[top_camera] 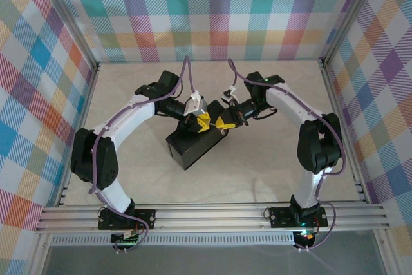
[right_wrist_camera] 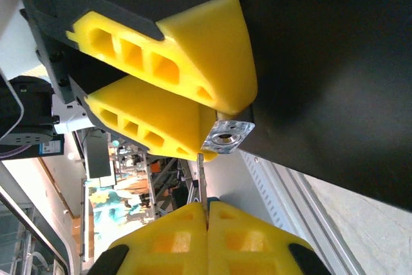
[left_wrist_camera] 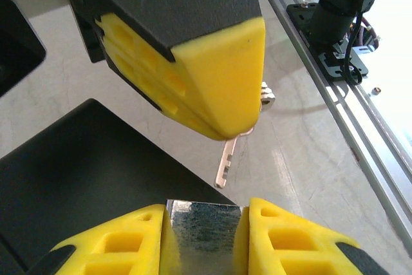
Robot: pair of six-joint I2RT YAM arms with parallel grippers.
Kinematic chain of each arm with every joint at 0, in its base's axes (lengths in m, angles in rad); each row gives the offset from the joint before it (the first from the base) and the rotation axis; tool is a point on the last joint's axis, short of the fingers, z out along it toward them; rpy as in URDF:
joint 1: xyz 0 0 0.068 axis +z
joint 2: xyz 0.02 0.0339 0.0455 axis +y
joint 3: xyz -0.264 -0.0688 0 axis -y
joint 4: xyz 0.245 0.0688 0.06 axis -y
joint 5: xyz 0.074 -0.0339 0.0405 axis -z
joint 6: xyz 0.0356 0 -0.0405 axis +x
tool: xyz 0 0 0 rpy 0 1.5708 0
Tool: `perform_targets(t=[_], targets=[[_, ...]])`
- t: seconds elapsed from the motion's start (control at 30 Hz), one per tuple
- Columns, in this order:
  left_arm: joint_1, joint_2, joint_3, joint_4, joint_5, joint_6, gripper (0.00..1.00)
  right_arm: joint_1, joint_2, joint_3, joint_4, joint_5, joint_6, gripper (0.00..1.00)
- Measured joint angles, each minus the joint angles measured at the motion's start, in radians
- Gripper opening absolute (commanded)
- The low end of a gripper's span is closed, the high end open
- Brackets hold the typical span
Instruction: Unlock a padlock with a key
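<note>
My left claw [top_camera: 201, 121] is pinched narrow on the small silvery metal padlock [left_wrist_camera: 205, 223], holding it over the dark rectangular box [top_camera: 193, 149] with the keyhole [right_wrist_camera: 225, 138] facing my right arm. My right claw [right_wrist_camera: 207, 220] is clamped tight on the thin grey metal key [right_wrist_camera: 201, 178]. Its blade runs straight out of the fingertips toward that face, and its tip sits just beside the keyhole, off to one side. I judge a small sideways shift must come before pushing in
</note>
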State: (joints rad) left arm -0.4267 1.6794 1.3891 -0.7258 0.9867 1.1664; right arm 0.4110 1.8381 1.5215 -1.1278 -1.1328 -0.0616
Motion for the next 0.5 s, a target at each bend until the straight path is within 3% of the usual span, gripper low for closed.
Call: perform_targets(t=[0.5], targets=[[0.005, -0.024, -0.029, 0.024, 0.001, 0.0, 0.23, 0.009, 0.018, 0.0, 0.006, -0.001, 0.0, 0.01]])
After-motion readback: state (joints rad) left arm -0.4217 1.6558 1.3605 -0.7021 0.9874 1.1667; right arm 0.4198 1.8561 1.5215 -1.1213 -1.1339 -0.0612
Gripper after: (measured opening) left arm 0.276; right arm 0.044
